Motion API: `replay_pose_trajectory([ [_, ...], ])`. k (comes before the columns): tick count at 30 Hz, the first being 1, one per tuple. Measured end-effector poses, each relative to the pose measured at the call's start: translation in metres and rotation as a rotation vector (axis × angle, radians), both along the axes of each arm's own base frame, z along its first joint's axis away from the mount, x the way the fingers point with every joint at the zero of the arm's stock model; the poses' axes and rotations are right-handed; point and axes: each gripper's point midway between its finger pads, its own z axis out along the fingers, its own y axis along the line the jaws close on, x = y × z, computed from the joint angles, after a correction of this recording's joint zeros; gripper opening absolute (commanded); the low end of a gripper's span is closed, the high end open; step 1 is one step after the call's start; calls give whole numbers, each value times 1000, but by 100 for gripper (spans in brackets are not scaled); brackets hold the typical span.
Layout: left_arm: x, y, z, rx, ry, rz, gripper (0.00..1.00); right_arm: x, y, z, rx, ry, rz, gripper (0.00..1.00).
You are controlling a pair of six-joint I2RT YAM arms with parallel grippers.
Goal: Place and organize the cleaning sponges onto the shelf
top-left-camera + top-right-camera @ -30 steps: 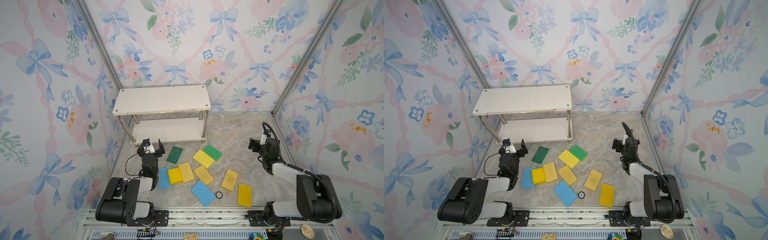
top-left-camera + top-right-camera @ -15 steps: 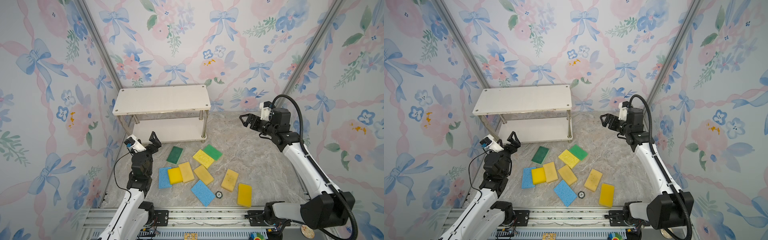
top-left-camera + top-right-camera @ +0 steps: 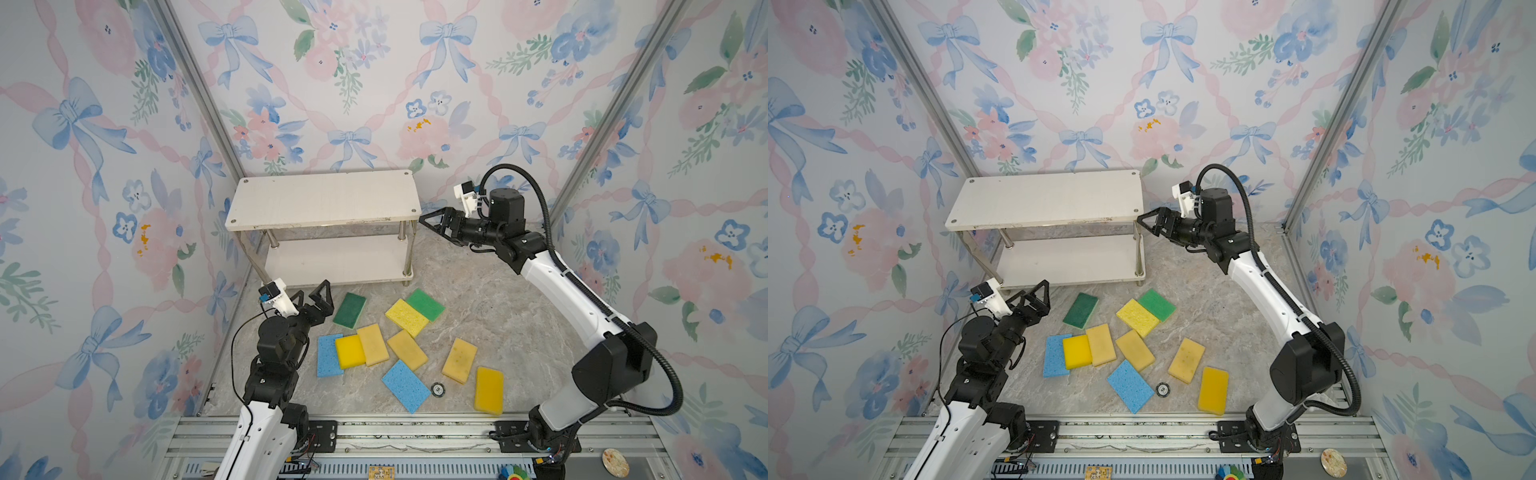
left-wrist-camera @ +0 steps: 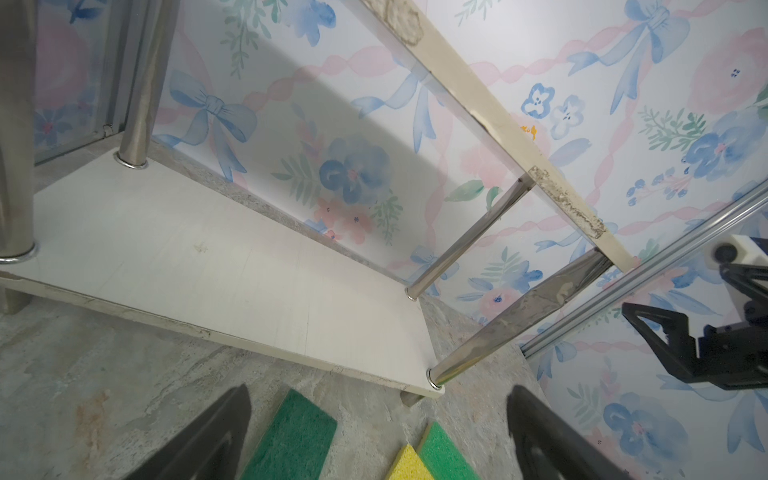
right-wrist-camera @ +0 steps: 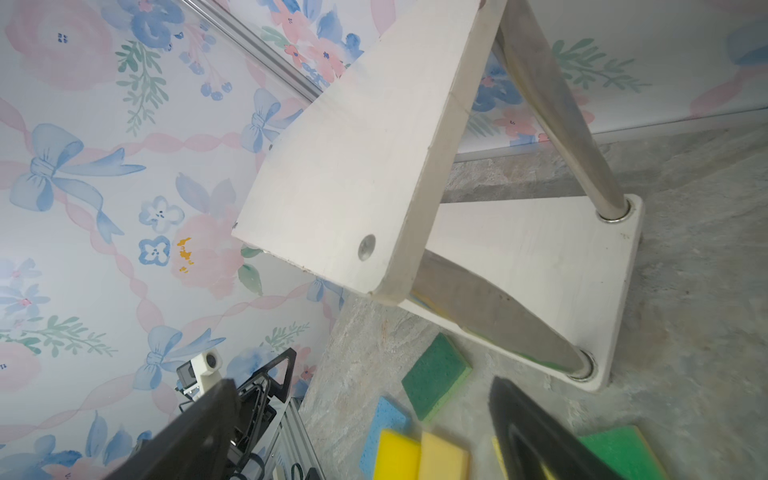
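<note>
Ten cleaning sponges (image 3: 406,349) are seen scattered flat on the marbled desk (image 3: 490,291), in front of the two-tier shelf (image 3: 324,199). The left pincer (image 3: 311,296) is held spread and empty, well above the desk. The right pincer (image 3: 430,224) is held spread and empty, near the right end of the shelf's top board. A small round disc (image 3: 437,389) is seen among the nearest sponges.
</note>
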Motion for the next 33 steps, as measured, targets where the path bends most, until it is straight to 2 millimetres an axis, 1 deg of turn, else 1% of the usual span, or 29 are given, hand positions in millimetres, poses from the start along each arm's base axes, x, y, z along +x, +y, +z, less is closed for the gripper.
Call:
replay_pose_trajectory([
  [2, -1, -2, -1, -4, 9, -12, 98, 13, 9, -5, 18, 17, 2, 99],
  [5, -2, -4, -1, -7, 14, -23, 98, 29, 20, -11, 46, 44, 2, 94],
  [8, -3, -4, -1, -7, 14, -24, 98, 43, 28, -13, 71, 55, 3, 93],
  [10, -3, -4, -2, -6, 20, -24, 98, 50, 31, -9, 94, 54, -2, 93],
  [13, -3, -5, -1, -3, 21, -27, 98, 56, 34, 2, 142, 53, -9, 91],
  [15, -3, -6, 2, -2, 19, -31, 98, 60, 35, 11, 169, 48, -12, 87],
  [17, -2, -6, 4, 2, 16, -30, 98, 63, 37, 21, 194, 42, -13, 79],
  [21, -1, -5, 8, 9, 10, -21, 98, 70, 40, 17, 207, 94, -20, 69],
  [24, -1, -4, 7, 15, 14, -17, 98, 74, 42, 12, 211, 122, -23, 60],
  [28, -1, -3, 5, 17, 24, -11, 98, 75, 41, 7, 214, 162, -38, 45],
  [30, -1, -3, 3, 18, 29, -11, 98, 76, 40, 5, 216, 181, -47, 40],
  [33, -1, -3, 3, 19, 32, -11, 98, 77, 38, 1, 210, 207, -64, 29],
])
